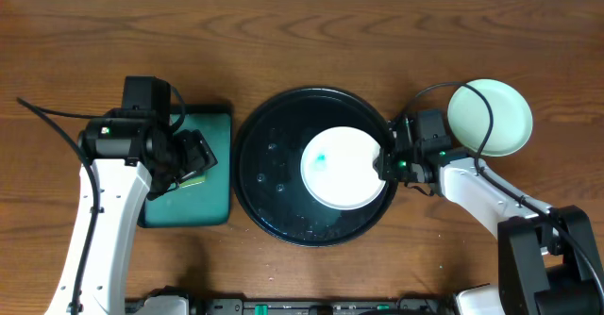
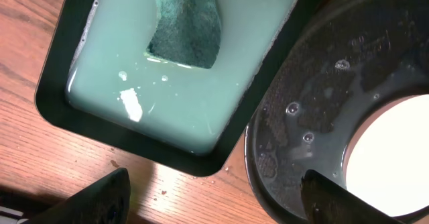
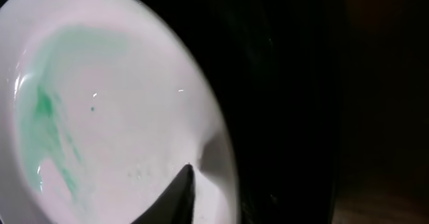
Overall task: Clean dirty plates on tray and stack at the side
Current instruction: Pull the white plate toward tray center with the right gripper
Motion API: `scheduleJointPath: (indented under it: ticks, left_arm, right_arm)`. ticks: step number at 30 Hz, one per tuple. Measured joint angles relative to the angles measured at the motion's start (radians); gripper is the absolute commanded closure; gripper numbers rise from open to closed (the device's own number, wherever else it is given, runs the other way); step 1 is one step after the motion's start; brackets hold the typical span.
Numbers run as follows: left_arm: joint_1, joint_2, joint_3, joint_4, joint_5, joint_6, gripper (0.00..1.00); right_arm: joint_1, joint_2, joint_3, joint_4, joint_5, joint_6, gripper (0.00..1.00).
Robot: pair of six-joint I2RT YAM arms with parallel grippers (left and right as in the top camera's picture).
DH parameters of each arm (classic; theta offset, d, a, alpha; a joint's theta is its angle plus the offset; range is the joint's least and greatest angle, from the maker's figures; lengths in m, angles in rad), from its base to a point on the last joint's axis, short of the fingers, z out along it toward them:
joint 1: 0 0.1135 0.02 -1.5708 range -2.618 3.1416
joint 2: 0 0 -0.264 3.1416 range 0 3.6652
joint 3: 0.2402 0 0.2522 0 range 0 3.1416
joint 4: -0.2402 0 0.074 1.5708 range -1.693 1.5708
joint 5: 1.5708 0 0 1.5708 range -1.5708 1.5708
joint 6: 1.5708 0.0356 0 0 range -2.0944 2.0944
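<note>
Left gripper (image 1: 196, 157) hangs spread and empty over the teal tray (image 1: 212, 209), a green sponge (image 2: 184, 23) soaking inside. On the black tray (image 1: 269, 155), the right gripper (image 1: 384, 161) is closing on the smeared white plate (image 1: 344, 169) at its right rim. A mint plate (image 1: 489, 117) sits on the table (image 1: 302, 32), far right.

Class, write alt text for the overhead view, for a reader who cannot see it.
A white plate with a blue-green smear lies in a round black tray, the right gripper at its right rim. A mint plate sits on the table; the left gripper hovers open over a teal tray.
</note>
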Motion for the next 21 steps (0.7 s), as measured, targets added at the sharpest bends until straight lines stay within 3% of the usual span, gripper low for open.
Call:
scheduleJointPath:
  ticks: [4,21]
  left_arm:
    - [0.000,0.000,0.000,0.000,0.000,0.000,0.19]
    - [0.000,0.000,0.000,0.000,0.000,0.000,0.19]
  right_arm:
    - [0.009,0.000,0.000,-0.021,0.009,0.037,0.99]
    - [0.118,0.000,0.005,-0.023,0.101,0.106,0.99]
